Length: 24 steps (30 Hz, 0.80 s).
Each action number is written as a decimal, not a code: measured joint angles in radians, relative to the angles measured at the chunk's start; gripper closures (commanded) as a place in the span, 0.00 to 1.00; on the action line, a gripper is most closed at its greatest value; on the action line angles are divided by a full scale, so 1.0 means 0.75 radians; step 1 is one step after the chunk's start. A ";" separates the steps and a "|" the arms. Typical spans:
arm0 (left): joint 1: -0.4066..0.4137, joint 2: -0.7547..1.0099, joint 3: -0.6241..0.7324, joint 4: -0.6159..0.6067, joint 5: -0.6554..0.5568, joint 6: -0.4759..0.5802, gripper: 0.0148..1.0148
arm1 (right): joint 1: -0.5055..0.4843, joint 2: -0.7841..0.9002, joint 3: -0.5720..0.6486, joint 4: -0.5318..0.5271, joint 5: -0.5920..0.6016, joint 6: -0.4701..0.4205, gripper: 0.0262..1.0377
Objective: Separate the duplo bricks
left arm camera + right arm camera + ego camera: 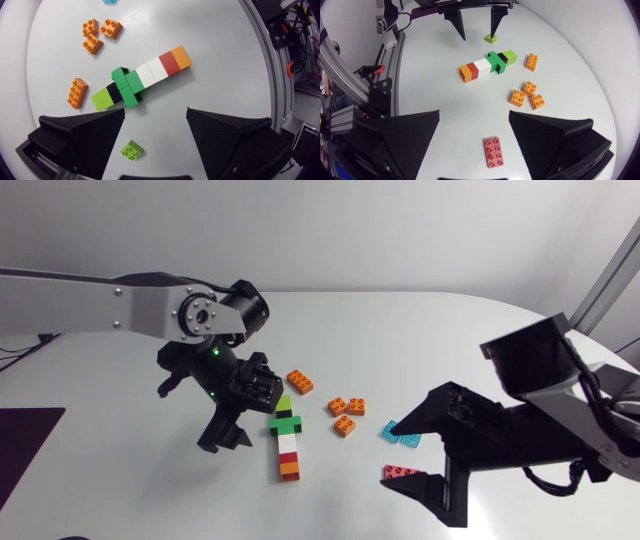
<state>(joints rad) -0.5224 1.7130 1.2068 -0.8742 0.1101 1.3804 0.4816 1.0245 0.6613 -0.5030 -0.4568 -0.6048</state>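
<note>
1. Left gripper (155, 131): I see its fingers spread wide. It hangs just beside the lime end of the brick row (142, 80). A small lime brick (131, 149) lies loose on the table (420, 330) between the fingers, touching neither.
2. Brick row: it lies flat near the table's middle and is still joined, running lime, black, green, white, red, orange.
3. Right gripper (475, 134): its fingers are spread. A flat red brick (493, 152) lies between them, and a blue brick (403, 434) lies just beside one finger.
4. Loose orange bricks: three (345, 412) sit clustered between the row and the right gripper. A longer one (299, 381) lies near the row's lime end.
</note>
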 measured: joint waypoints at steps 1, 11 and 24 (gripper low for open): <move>-0.001 -0.006 -0.028 0.030 0.001 0.001 0.16 | 0.016 0.008 0.005 0.003 0.011 0.012 0.04; -0.112 -0.010 -0.203 0.315 0.010 0.005 0.16 | 0.039 0.014 0.028 0.001 0.026 0.044 0.04; -0.182 0.064 -0.203 0.388 0.019 0.037 0.16 | 0.034 0.009 0.025 -0.008 0.025 0.043 0.04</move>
<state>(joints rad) -0.6586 1.7611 1.0546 -0.5831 0.1246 1.4082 0.5068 1.0309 0.6800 -0.5087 -0.4381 -0.5724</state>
